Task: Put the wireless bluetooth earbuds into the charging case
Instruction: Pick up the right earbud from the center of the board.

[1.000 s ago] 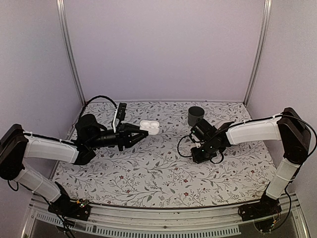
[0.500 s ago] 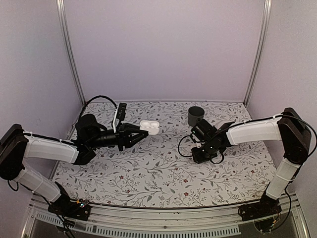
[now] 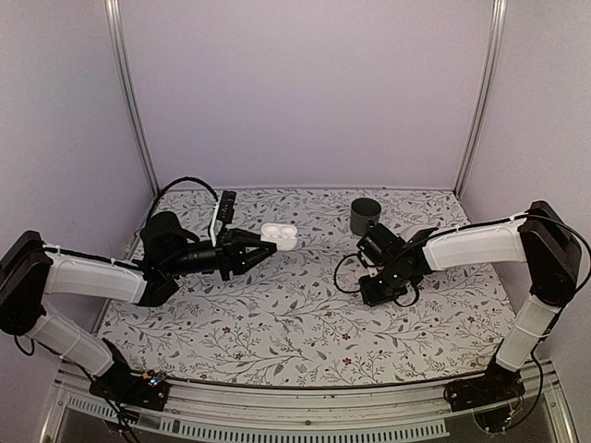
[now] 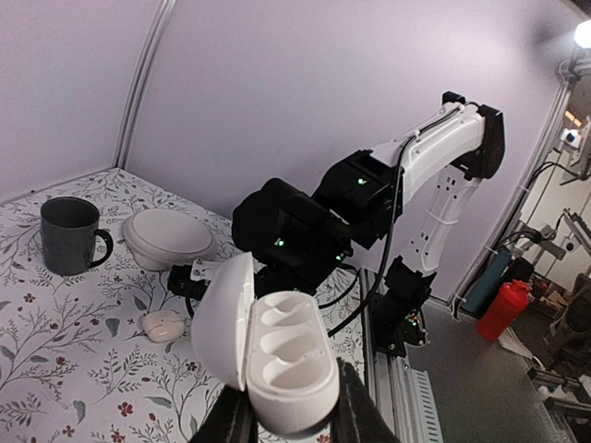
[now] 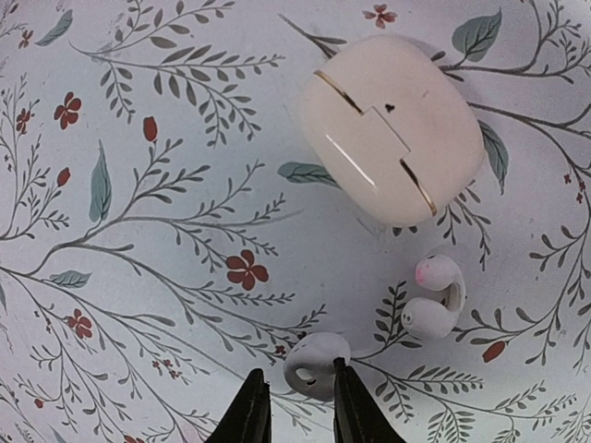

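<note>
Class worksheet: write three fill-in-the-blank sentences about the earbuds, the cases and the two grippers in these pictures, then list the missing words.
1. The left gripper holds the white charging case with its lid ___.
2. That case's earbud slots are ___.
3. Beside the small closed case, ___ loose earbuds lie on the table by the right gripper.

Missing words: open; empty; two.

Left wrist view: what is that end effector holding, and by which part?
The open charging case, pinched across the near end of its base by the left end effector.
</note>
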`<state>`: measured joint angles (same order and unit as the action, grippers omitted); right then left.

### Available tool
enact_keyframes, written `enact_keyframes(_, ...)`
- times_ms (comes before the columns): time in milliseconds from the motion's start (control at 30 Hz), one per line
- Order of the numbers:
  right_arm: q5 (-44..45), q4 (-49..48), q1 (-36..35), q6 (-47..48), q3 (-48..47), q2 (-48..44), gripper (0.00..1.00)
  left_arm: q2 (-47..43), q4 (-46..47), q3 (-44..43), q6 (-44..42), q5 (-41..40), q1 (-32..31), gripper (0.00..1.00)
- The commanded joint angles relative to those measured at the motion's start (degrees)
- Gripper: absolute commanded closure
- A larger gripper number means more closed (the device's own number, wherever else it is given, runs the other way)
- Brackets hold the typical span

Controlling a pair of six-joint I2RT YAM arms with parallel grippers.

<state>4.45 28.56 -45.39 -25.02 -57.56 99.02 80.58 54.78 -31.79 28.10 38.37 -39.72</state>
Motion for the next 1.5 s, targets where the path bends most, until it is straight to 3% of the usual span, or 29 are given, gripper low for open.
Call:
enact_keyframes(0,0.5,1.8,-0.6,-1.4,1.0,-1.0,0.74,-0.4,0.5,-1.5,-0.7,0.8,0.7,1.00)
enact_keyframes(900,5.4,4.9,-2.5,-1.5,-3.1,-2.9,0.69,-0.3,0.1,-1.9,-0.9,0.9,0.8,1.00)
enact_keyframes(1467,3.3,2.9,-3.0,-1.1,-2.5,0.0,0.69,-0.8,0.2,-1.3,-1.0,0.8,0.7,1.00)
